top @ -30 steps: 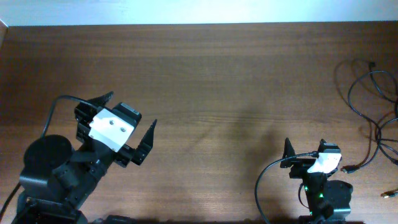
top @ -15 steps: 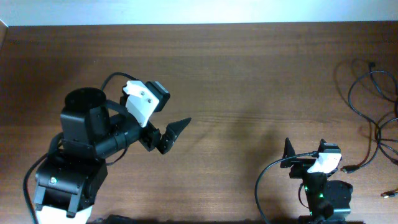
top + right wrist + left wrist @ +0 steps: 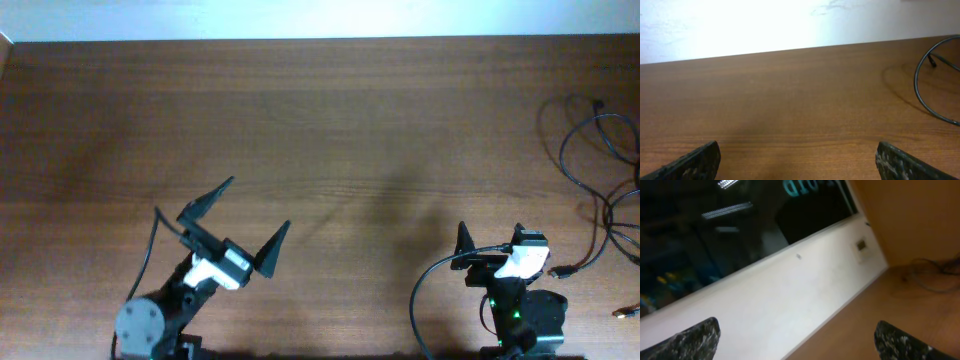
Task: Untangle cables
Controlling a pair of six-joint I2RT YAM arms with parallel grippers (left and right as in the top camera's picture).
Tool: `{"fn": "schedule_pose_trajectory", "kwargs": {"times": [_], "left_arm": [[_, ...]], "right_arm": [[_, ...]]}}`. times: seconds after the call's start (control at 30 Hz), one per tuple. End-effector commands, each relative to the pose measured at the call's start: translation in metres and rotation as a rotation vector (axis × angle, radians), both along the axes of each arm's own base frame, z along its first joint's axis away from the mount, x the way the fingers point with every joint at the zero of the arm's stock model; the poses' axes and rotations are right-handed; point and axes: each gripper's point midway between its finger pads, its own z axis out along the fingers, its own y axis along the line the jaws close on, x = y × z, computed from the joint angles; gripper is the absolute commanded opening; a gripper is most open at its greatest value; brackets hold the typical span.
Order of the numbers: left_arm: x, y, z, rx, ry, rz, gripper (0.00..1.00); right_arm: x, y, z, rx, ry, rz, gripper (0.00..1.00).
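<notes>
Left wrist, teal lettering [image 3: 805, 186] (cropped, unreadable), cables [image 3: 932, 270]

Black cables [image 3: 916, 82], brown wood-grain table [image 3: 350, 120], white wall [image 3: 740, 25], black speckled fingers [image 3: 695, 161]

The overhead camera looks straight down on the whole table [image 3: 330, 130], far edge at the top of frame. The right wrist camera sits well above the wood, tilted somewhat down, facing the wall [image 3: 765, 25] between its own fingertips [image 3: 695, 160]; the left wrist camera is tilted sideways and upward, toward the same wall and a dark window [image 3: 715, 225]. All three views catch the cables [image 3: 590, 150] at the table's right end.
</notes>
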Motion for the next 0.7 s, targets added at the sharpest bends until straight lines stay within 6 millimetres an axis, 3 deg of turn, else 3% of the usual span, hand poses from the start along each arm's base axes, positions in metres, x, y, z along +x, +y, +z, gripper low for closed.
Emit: {"fn": "schedule_pose_trajectory", "kwargs": {"times": [0.0, 0.17, 0.37, 0.43, 0.47, 0.67], "left_arm": [[-0.001, 0.018, -0.009, -0.041, -0.041, 0.106, 0.99], [0.001, 0.045, -0.027, -0.106, -0.057, 0.264, 0.99], [0.005, 0.057, -0.063, -0.113, 0.008, 0.337, 0.99], [0.012, 0.064, -0.085, -0.098, 0.098, 0.383, 0.99], [0.016, 0.067, -0.107, -0.071, 0.184, 0.405, 0.99], [0.022, 0.093, -0.162, -0.021, 0.4, 0.532, 0.99]], "right_arm": [[0.0, 0.001, -0.002, 0.006, 0.002, 0.0, 0.99], [0.0, 0.001, -0.002, 0.006, 0.002, 0.0, 0.99], [0.0, 0.001, -0.002, 0.006, 0.002, 0.0, 0.99], [0.0, 0.001, -0.002, 0.006, 0.001, 0.0, 0.99], [0.0, 0.001, -0.002, 0.006, 0.002, 0.0, 0.99], [0.0, 0.001, -0.002, 0.006, 0.002, 0.0, 0.99]]}}
